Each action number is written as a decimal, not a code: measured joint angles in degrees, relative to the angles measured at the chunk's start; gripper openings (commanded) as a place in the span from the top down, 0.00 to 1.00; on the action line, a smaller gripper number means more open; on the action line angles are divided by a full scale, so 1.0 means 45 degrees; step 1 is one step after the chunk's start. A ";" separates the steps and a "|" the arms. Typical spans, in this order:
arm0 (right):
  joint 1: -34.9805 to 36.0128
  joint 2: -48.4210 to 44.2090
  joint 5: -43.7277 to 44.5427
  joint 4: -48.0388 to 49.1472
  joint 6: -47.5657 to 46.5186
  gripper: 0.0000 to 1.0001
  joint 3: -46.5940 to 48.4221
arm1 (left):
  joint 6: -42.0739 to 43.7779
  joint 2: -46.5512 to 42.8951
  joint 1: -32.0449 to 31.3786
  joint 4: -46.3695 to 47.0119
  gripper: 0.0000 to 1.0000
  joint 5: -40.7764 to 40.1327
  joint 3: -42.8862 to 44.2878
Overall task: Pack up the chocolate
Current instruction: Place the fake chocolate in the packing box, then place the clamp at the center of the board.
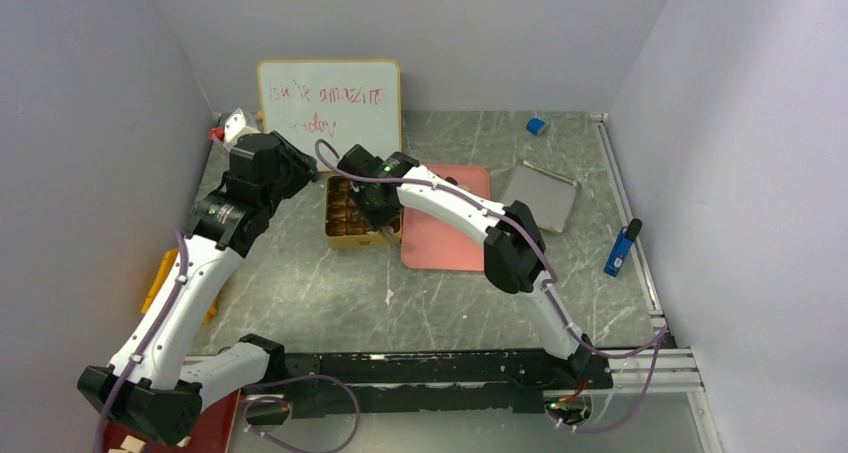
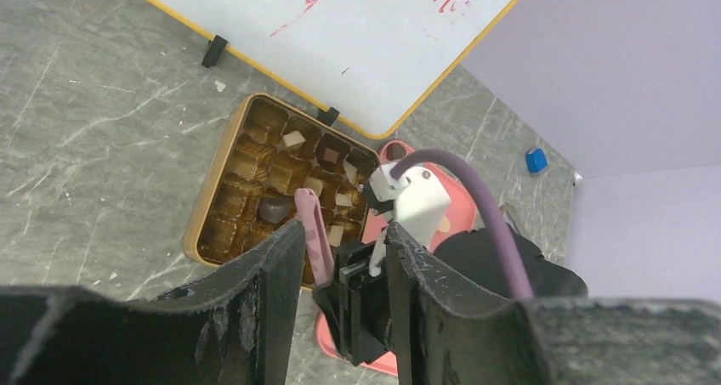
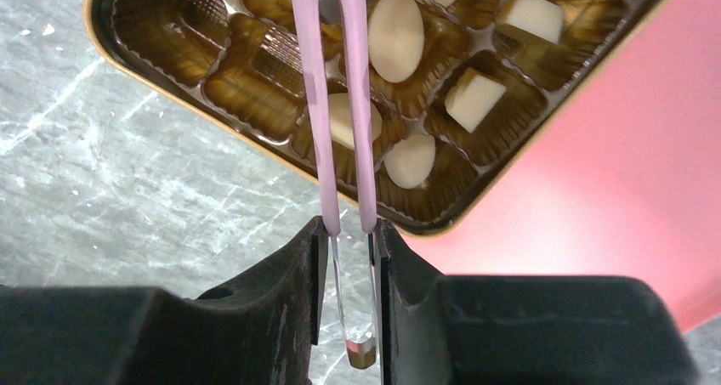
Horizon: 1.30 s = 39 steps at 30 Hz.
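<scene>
A gold box [image 1: 345, 235] with a brown cup tray holds the chocolate: pale ovals [image 3: 395, 36] and a dark piece [image 2: 274, 206], with pale blocks [image 3: 474, 99] in neighbouring cups. My right gripper [image 3: 349, 232] is shut on pink tongs [image 3: 344, 104], whose two arms are squeezed close together and reach over the box's cups; their tips run off the top of the right wrist view. My left gripper [image 2: 344, 232] hangs open above and left of the box, nothing between its fingers. From above, the right gripper [image 1: 375, 208] sits over the box's right side.
A pink tray [image 1: 445, 223] lies right of the box, a grey metal lid [image 1: 540, 195] beyond it. A whiteboard [image 1: 330, 98] leans against the back wall. A small blue block [image 1: 537, 126] and a blue tool [image 1: 621, 248] lie at the right, a yellow object [image 1: 160, 278] at the left.
</scene>
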 measured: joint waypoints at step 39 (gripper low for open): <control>-0.4357 -1.1822 0.1637 0.1190 0.3483 0.76 -1.5047 | 0.0049 0.1302 -0.0029 0.0971 0.57 0.1001 -0.0787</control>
